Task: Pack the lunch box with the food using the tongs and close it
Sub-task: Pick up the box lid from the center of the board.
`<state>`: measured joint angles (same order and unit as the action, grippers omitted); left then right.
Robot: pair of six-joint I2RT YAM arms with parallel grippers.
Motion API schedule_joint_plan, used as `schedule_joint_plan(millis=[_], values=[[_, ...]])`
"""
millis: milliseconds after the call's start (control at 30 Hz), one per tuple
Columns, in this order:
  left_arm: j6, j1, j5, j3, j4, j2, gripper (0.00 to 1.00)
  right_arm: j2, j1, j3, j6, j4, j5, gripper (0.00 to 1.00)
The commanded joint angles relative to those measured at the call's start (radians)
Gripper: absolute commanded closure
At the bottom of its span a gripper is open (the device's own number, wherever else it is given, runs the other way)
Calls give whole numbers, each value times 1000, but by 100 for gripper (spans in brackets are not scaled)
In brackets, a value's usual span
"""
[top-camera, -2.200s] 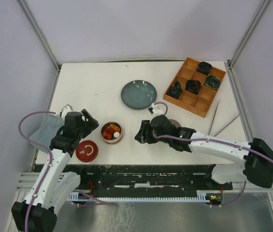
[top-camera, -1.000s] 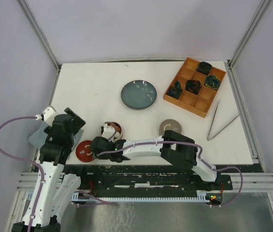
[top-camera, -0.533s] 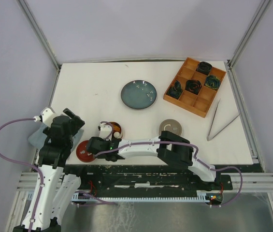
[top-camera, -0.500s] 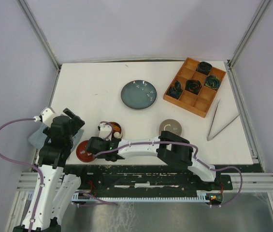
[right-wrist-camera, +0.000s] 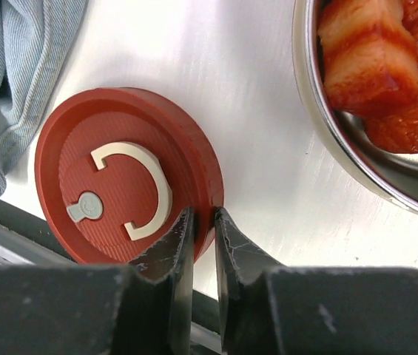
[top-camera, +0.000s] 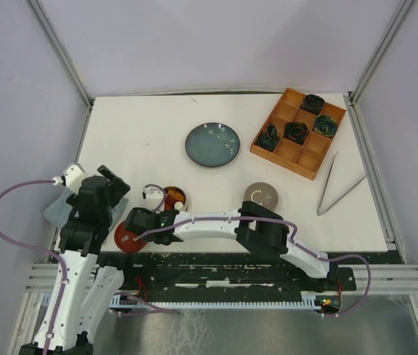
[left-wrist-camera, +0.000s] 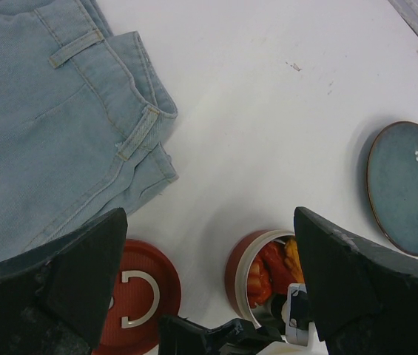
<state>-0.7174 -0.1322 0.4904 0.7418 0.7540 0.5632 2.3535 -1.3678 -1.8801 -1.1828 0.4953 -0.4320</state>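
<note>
Right tool (right-wrist-camera: 203, 219) swung left; jaws narrowed, now pinching red lid (right-wrist-camera: 68, 166) rim.

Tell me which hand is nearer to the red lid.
Right. The right hand has its fingers pinched on the red lid at its rim. The left hand hangs open above, apart from the lid, over by the jeans.

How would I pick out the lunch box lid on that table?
Look at the white table's near left corner, where folded blue jeans lie. Just right of them, beside the open lunch box, lies the lid: a flat brick-red disc with a white C-shaped handle, unlike the grey disc farther right.
</note>
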Motion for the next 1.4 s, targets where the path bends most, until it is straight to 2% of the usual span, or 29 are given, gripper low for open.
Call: schedule_joint_plan(millis=[0, 100, 200, 267, 400, 533, 800, 967, 1133, 1367], values=[[46, 3, 12, 22, -24, 1, 1, -33, -2, 37, 77, 121, -19, 80], [45, 5, 3, 18, -28, 3, 1, -123, 1, 113, 121, 100, -60, 83], [46, 4, -15, 13, -37, 8, 1, -201, 13, 214, 165, 62, -80, 95], [44, 4, -34, 7, -42, 16, 1, -251, 26, 281, 192, 24, -60, 100], [42, 5, -71, -3, -52, 29, 1, -361, 62, 415, 285, -109, 66, 100], [48, 3, -106, -11, -63, 36, 1, -454, 107, 482, 350, -63, 108, 100], [56, 4, -230, -54, -136, 67, 1, -660, 199, 735, 348, -103, 177, 100], [53, 4, -358, -79, -181, 108, 1, -709, 253, 854, 316, -134, 188, 100], [74, 4, -456, -94, -199, 150, 2, -800, 301, 899, 364, -148, 191, 100], [63, 5, -498, -120, -244, 208, 2, -948, 356, 915, 381, -80, 149, 100]])
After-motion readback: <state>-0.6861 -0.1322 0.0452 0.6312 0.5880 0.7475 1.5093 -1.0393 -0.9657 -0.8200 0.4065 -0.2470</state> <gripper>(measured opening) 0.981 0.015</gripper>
